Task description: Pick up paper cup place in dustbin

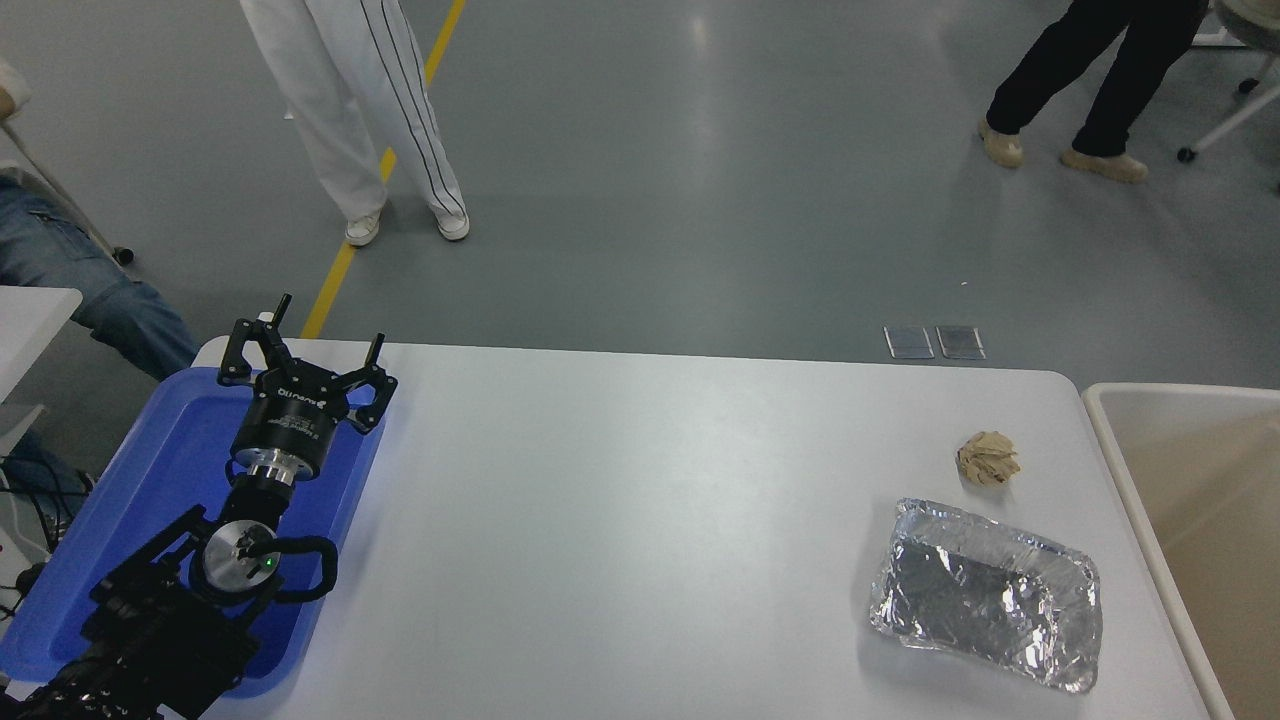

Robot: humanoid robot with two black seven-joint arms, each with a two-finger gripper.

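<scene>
The paper cup is out of view. The dustbin [1120, 470], beige with a pale thick rim and tan inside walls, stands against the table's right edge, partly cut off by the picture. My left gripper [327, 322] is parked over the blue tray at the far left, open, with nothing between its fingers. The right arm does not show anywhere in the head view.
A flat blue tray [160, 470] lies under the left arm. A crumpled brown paper ball [988, 457] and a crinkled silver foil tray [988, 596] lie near the table's right side. People stand on the floor beyond the table.
</scene>
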